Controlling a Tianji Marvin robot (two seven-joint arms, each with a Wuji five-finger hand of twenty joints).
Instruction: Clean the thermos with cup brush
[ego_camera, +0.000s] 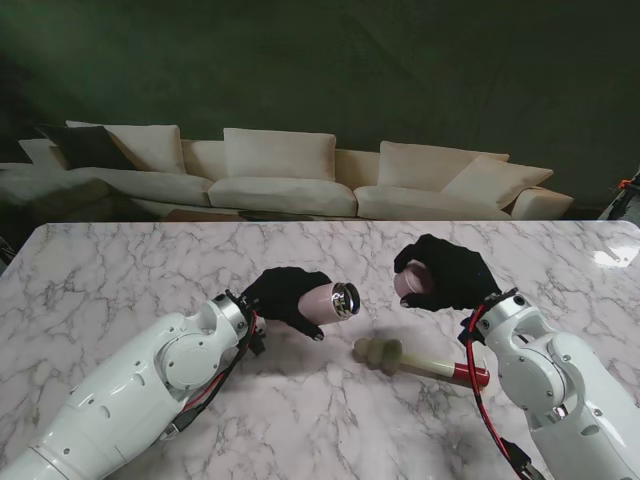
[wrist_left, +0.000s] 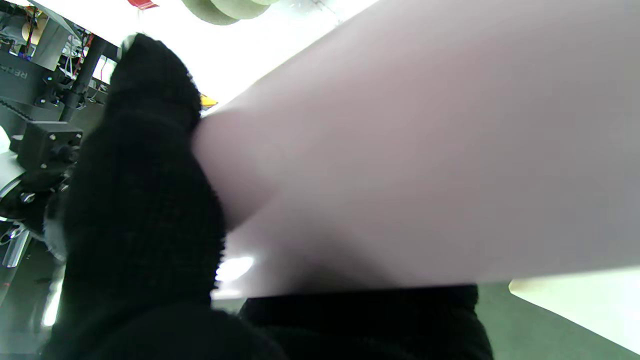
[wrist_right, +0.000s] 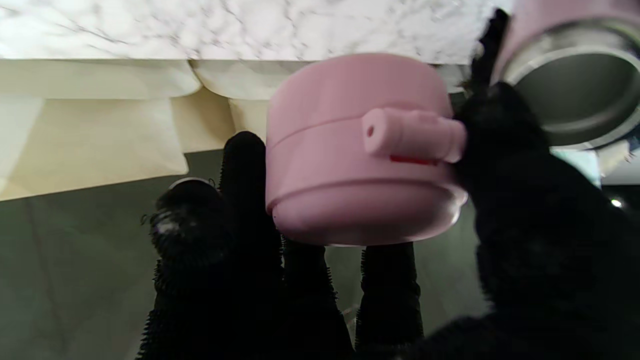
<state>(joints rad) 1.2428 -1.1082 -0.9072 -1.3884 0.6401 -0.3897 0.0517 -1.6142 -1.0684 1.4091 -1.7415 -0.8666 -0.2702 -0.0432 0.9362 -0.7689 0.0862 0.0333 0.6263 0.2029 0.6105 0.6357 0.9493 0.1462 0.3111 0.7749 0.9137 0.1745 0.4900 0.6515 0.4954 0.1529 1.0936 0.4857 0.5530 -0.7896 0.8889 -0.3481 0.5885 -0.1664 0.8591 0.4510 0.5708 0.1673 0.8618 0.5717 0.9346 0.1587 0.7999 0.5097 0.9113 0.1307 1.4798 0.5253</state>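
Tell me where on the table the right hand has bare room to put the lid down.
Bare marble lies right of the right hand, which holds the lid, and along the far edge toward the sofa. It is crowded nearer me: the cup brush lies there, by the thermos in the left hand.

Soft, even light fills the stand view; the white marble table (ego_camera: 120, 270) is bright, with a glare patch at its far right corner, and the dark green wall (ego_camera: 400, 70) stays dim. In the left wrist view the pale pink thermos body (wrist_left: 425, 150) is blurred and the background overexposed. The right wrist view is reasonably sharp
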